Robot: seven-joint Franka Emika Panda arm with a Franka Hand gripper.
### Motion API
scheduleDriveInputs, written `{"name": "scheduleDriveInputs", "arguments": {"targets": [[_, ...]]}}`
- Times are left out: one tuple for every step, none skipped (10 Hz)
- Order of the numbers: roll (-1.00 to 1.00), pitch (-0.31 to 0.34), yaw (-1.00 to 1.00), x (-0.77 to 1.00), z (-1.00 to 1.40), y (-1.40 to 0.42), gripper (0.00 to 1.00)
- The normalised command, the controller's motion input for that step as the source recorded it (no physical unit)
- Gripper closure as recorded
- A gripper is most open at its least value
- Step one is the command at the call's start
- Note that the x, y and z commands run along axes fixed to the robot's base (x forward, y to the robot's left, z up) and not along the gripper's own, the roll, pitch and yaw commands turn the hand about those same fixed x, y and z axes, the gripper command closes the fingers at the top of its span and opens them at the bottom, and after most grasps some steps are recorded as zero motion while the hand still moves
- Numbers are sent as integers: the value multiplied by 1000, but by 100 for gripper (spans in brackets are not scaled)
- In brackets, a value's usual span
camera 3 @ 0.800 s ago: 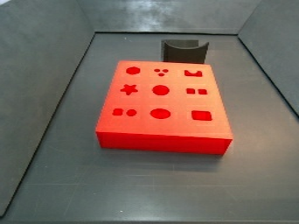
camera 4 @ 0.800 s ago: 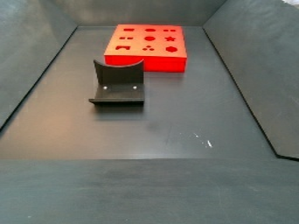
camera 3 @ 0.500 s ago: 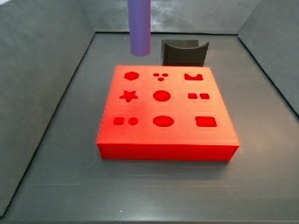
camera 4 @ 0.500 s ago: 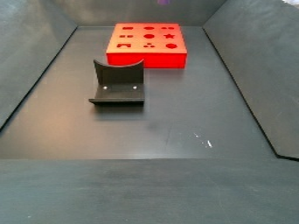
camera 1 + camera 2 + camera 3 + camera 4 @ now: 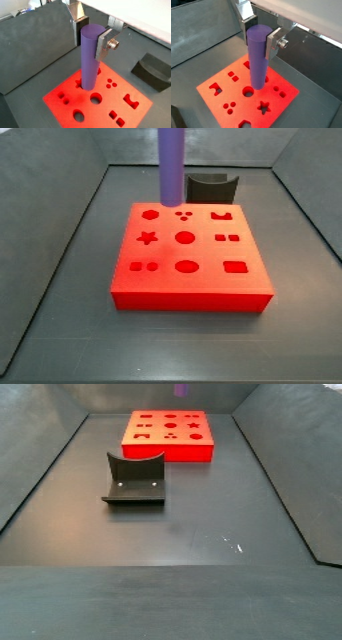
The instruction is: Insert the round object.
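Observation:
The round object is a purple rod, also in a wrist view. It stands upright between the fingers of my gripper, seen too in a wrist view, which is shut on its upper end. In a side view the rod hangs with its lower end just above the far part of the red block; the gripper is out of frame there. The block has several shaped holes. In both wrist views the rod's lower end is close to a round hole.
The red block lies on the dark floor between grey sloped walls. The dark fixture stands just behind the block, and also shows in a side view and in a wrist view.
The rod came into the side view from above, then moved right and lower towards the block's far part. The block has shifted slightly and the fixture has stayed put.

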Motion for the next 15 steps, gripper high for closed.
{"name": "scheduleDriveInputs", "arguments": {"targets": [[60, 0, 3, 1000, -83, -17, 100], [236, -10, 20, 983, -46, -274, 100], [480, 0, 49, 806, -114, -237, 100], [494, 0, 103, 711, -151, -240, 100], [500, 0, 149, 646, -60, -186, 100], [363, 0, 6, 560, -320, -49, 100], [91, -110, -31, 246, -603, 91, 100], [117, -124, -77, 171, -669, 91, 100], [0, -106, -171, 63, -657, 106, 100], [-166, -83, -263, 94, -414, 143, 100], [-69, -24, -191, 9, -194, 151, 100], [-34, 0, -157, -37, -51, 126, 100], [-60, 0, -180, -20, -114, 140, 100], [-94, 0, -114, 0, -97, 0, 100], [-81, -43, -106, 0, -246, 0, 100]]}}
